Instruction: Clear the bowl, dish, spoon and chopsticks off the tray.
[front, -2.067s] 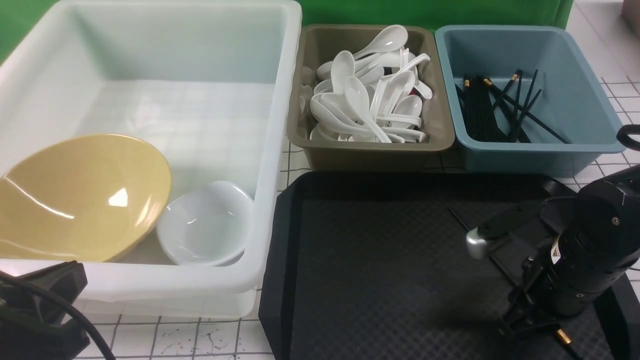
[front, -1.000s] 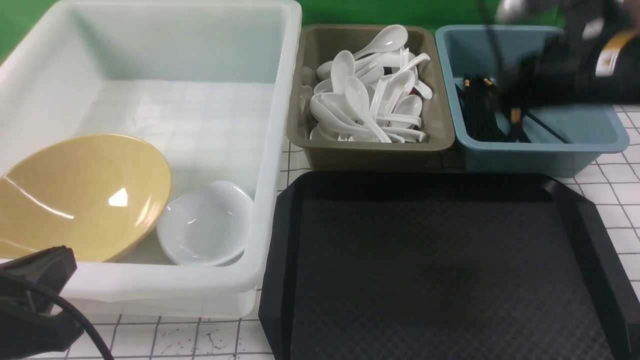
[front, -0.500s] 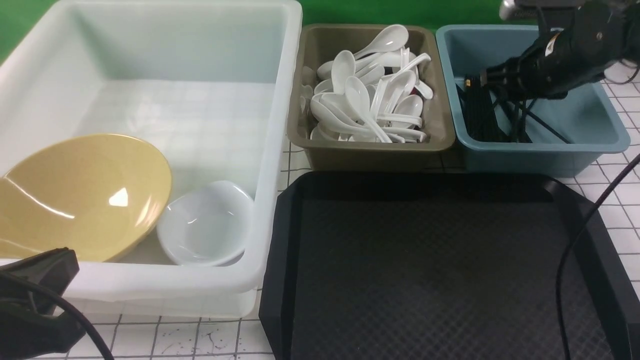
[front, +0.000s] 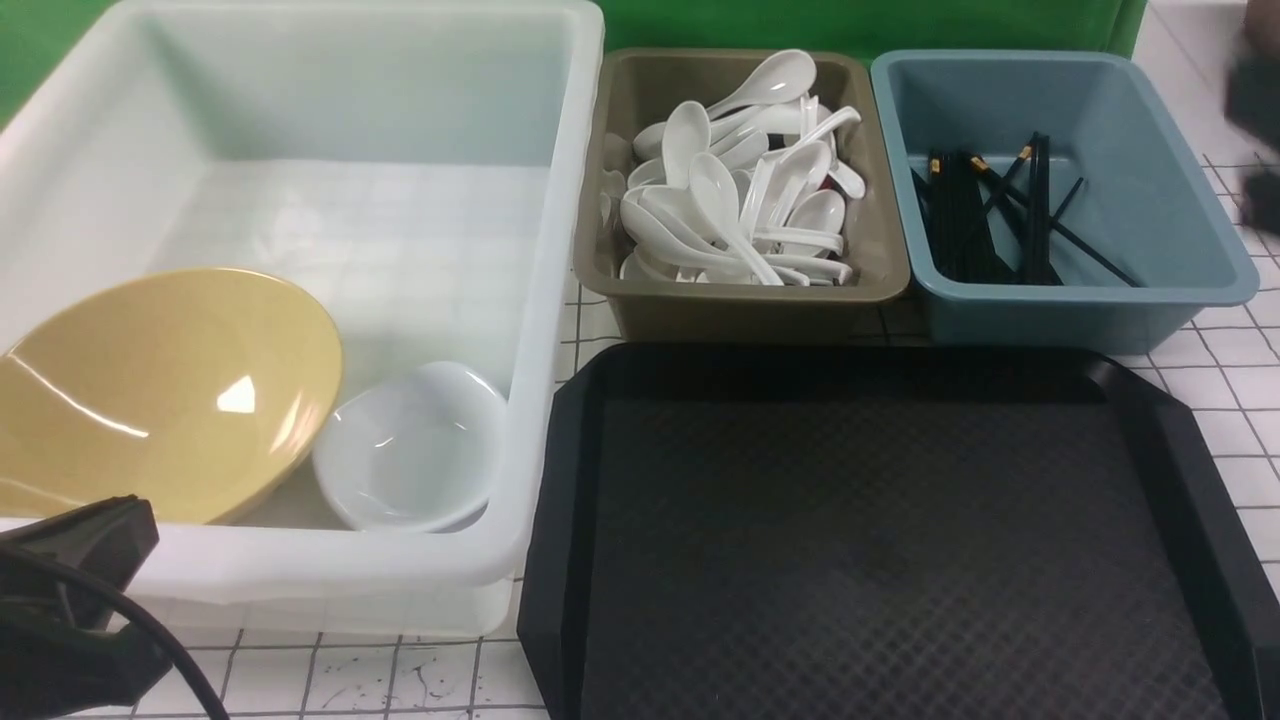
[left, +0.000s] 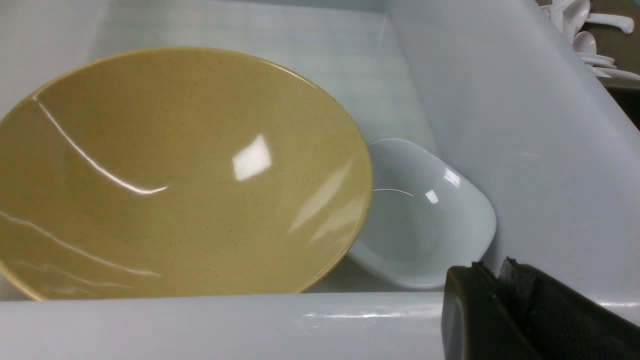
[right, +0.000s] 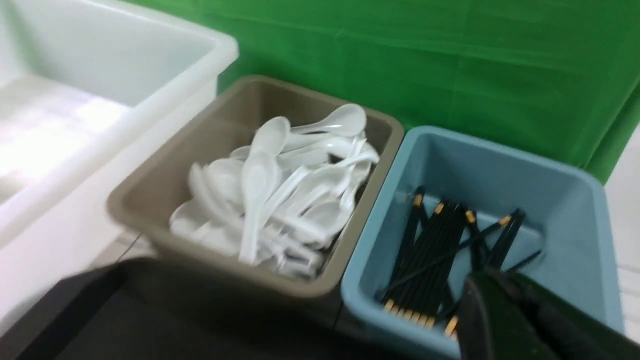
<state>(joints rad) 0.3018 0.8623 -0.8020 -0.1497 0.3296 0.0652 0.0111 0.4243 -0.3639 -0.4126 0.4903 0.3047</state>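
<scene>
The black tray (front: 880, 540) lies bare at front right. The yellow bowl (front: 160, 390) leans tilted in the white bin, and the white dish (front: 410, 450) rests against it; both show in the left wrist view, the bowl (left: 175, 175) and the dish (left: 425, 220). White spoons (front: 730, 200) fill the olive bin; I cannot tell the task's spoon from the others. Black chopsticks (front: 990, 215) lie in the blue bin. My left gripper (left: 492, 265) is shut and empty at the white bin's near wall. My right gripper (right: 492, 272) is shut and empty, near the blue bin.
The big white bin (front: 560, 200) stands left of the tray. The olive bin (front: 740, 310) and the blue bin (front: 1080, 310) stand side by side behind it. A green backdrop closes the far side. My right arm (front: 1262, 150) is a blur at the right edge.
My right gripper lifted the chopsticks off the tray, carried them over the blue bin and let them go there. It has pulled away to the right. The left arm barely moved.
</scene>
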